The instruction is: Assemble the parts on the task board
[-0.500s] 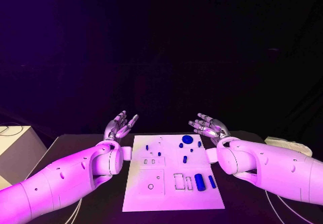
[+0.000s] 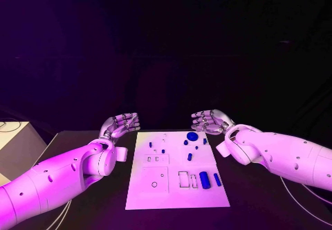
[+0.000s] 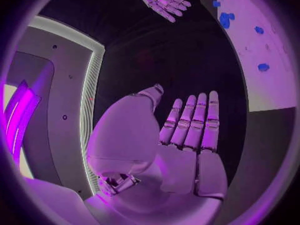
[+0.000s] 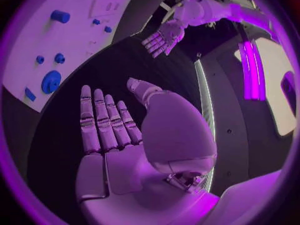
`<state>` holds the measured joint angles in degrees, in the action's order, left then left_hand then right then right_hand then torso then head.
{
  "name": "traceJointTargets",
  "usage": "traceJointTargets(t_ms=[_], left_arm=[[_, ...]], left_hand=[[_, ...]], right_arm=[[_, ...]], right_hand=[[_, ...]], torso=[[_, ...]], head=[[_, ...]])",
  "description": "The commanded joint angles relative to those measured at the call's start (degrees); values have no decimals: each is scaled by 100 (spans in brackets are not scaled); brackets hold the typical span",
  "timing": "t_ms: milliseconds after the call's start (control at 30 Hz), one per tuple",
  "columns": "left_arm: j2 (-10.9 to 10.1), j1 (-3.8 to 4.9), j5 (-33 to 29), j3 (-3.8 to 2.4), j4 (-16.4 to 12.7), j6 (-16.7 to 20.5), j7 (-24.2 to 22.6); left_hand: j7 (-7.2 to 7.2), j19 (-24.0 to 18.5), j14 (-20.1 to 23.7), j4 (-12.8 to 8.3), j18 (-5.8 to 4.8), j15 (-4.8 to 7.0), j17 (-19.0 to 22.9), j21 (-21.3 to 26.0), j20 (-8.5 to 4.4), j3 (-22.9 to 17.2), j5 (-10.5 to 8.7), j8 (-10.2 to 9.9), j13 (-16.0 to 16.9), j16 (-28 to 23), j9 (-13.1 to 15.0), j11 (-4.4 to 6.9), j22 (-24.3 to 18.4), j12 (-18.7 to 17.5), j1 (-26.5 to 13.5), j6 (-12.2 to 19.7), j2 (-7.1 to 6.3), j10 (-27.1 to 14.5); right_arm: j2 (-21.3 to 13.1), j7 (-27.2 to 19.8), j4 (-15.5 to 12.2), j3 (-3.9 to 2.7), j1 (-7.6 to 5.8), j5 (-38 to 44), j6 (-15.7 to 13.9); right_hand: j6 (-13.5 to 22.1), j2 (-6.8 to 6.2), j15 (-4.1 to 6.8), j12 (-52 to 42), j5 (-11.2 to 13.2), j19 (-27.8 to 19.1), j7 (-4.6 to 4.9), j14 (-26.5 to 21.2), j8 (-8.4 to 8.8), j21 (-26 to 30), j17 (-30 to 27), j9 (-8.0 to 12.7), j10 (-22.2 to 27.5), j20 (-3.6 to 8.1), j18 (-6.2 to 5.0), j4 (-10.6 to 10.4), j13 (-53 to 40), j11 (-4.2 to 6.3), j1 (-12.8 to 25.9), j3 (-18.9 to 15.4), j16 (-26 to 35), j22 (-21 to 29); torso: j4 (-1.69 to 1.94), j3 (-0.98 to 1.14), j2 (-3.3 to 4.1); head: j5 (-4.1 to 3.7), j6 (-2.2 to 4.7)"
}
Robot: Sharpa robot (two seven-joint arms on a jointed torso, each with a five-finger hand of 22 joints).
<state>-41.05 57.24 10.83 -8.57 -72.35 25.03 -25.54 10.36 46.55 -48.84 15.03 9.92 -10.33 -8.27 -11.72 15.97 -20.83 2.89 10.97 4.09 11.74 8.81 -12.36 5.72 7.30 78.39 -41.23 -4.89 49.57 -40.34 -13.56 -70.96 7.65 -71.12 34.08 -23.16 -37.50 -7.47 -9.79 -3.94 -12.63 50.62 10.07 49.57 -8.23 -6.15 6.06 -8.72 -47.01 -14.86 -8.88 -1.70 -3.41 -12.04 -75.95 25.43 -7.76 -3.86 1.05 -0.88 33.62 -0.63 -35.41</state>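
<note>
The white task board lies in the middle of the black table. Blue parts rest on it: a round disc at the far end, several small pieces below it, a thick cylinder and a thin bar near the right edge. My left hand hovers off the board's far left corner and holds nothing. My right hand hovers off the far right corner, also holding nothing. In the wrist views the left hand and right hand have straight fingers and bare palms.
A pale box stands beside the table's left edge. Bare black table runs along both sides of the board. The right wrist view shows the board with the disc close to my hand.
The head camera has shifted a little. Both hands have turned their fingers inward, towards each other. The parts on the board have not moved.
</note>
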Motion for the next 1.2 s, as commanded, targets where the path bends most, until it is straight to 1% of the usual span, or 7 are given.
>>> traceJointTargets(t_ms=[33,300,433,467,800,1033,1200], left_arm=[[-146,5,452,-44,-255,-594,-38],[-644,4,418,-217,-1015,-799,10],[-801,5,260,-267,-1260,-885,49],[-843,5,230,-286,-1325,-905,65],[-1064,5,202,-433,-1675,-1076,162],[-1189,4,284,-488,-1869,-1161,203],[-1231,3,295,-514,-1930,-1193,221]], left_hand=[[338,605,-700,-19,74,199,-252,-271,-151,-113,16,153,-8,304,82,148,68,16,68,-467,-41,497],[230,1145,-1244,-122,66,394,-710,-511,-369,-367,19,224,-22,612,113,282,99,-173,106,-728,-195,960],[179,1464,-1561,-169,59,521,-1065,-753,-514,-457,23,255,10,1001,146,370,194,-182,69,-848,-252,1264],[176,1498,-1570,-183,56,534,-1148,-799,-534,-472,19,255,10,1091,155,379,214,-194,60,-864,-274,1301],[121,1817,-1341,-271,35,658,-2338,-1825,-722,-660,17,201,3,2680,263,451,781,-340,-92,-921,-370,1474],[100,1770,-1259,-263,36,699,-2727,-2701,-772,-732,19,181,25,3290,332,483,1323,-328,-173,-927,-404,1548],[97,1728,-1253,-265,39,704,-2763,-2829,-773,-745,17,177,29,3356,343,486,1405,-329,-180,-925,-409,1555]], right_arm=[[17,386,5,0,-70,2164,92],[9,936,-34,-5,-340,3921,-30],[10,1124,-78,-6,-450,4417,100],[12,1191,-95,-7,-480,4565,166],[5,1684,-205,-8,-584,5578,527],[-6,2056,-245,-4,-592,6090,772],[0,2200,-239,-2,-585,6218,808]], right_hand=[[-1194,-130,379,-36,-55,1506,259,1366,-262,-334,231,-138,-1247,366,-163,165,-29,258,-300,164,-370,-93],[-2016,-369,975,-61,161,2891,-46,3193,-408,-1579,1098,-201,-2457,978,-149,124,-79,694,-202,375,-1293,-773],[-2086,-577,1066,32,8,3250,-101,3610,-335,-2336,1940,-283,-2585,1117,-110,30,-86,759,-72,718,-2259,-1306],[-2081,-648,1082,34,-22,3333,-100,3586,-300,-3390,2384,-344,-2574,1140,32,-2,-88,782,-22,854,-2797,-2453],[-1825,-885,990,29,11,3326,-113,3484,-128,-5772,4208,-543,-1818,1078,349,28,-39,685,67,878,-4866,-5167],[-1625,-716,974,21,94,3285,-218,3492,41,-6592,4919,-645,-1357,936,416,-65,-113,671,-120,-235,-5769,-6147],[-1629,-669,983,4,76,3287,-243,3629,61,-6495,5365,-669,-1444,947,381,-159,-158,690,-183,-428,-6239,-6016]], torso=[[27,-20,170],[131,-87,445],[186,-117,560],[198,-126,595],[280,-192,815],[337,-226,914],[358,-218,965]], head=[[-18,17],[-161,88],[-202,98],[-212,80],[-313,87],[-385,112],[-395,124]])
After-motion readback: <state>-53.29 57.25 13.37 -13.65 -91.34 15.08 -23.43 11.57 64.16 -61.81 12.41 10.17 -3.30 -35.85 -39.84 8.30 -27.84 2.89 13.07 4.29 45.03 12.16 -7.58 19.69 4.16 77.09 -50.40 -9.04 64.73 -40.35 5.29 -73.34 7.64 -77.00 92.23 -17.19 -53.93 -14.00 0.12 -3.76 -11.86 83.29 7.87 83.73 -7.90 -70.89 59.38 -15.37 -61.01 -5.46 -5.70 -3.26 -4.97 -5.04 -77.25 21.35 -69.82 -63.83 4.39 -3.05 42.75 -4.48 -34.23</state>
